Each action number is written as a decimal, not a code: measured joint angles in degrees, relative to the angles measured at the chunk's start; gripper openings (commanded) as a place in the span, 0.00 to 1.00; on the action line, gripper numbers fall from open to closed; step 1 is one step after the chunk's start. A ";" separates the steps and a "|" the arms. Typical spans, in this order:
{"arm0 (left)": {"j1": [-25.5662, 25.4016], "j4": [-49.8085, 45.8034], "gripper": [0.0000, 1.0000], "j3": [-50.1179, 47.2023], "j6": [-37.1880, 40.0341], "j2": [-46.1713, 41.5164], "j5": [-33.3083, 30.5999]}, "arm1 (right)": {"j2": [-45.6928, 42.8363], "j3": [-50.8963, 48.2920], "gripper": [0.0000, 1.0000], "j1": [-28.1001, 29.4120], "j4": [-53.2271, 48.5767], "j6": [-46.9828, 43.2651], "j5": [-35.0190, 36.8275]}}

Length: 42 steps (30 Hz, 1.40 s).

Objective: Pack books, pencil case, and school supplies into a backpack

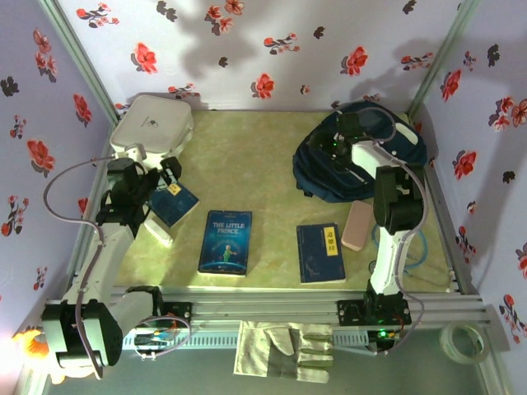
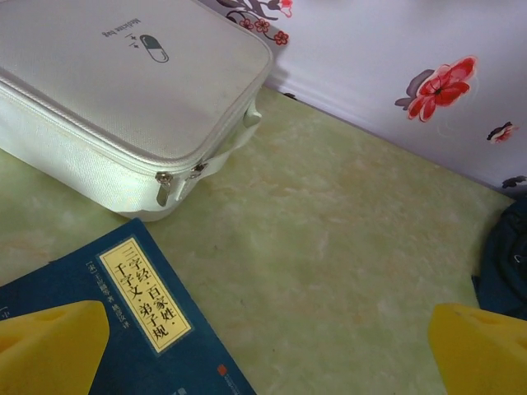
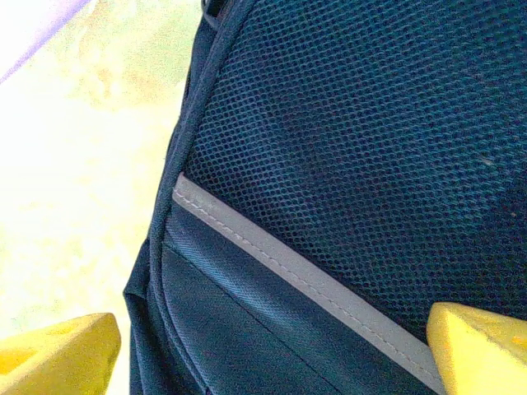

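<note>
Spread wide, the left hand was held over the smaller book, far left of the backpack; a pick-up was judged in hand, closing on its edge called for next. The right hand, also wide, was held close over the backpack, the pencil case just beside it. A white box crowded the book.

The backpack lies at the far right of the table, the square box at the far left with the smallest book just in front of it. Nearer, "The Little Prince" lies mid-table, another book to its right, and the pencil case just beside that, before the backpack.
</note>
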 measured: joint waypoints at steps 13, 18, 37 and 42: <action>-2.82 -0.61 1.00 0.35 0.02 1.90 1.42 | 12.90 14.05 0.96 15.45 9.20 3.15 -4.39; -5.27 -1.29 1.00 0.87 0.04 2.82 1.79 | 16.09 18.08 0.96 21.11 12.33 4.90 -11.47; -21.84 -5.25 1.00 18.43 4.20 28.09 3.93 | -20.04 -17.20 0.94 11.93 10.40 10.51 -6.12; -24.24 -7.63 0.96 28.35 4.20 39.36 5.90 | -27.30 -26.93 0.93 10.54 6.73 13.07 1.66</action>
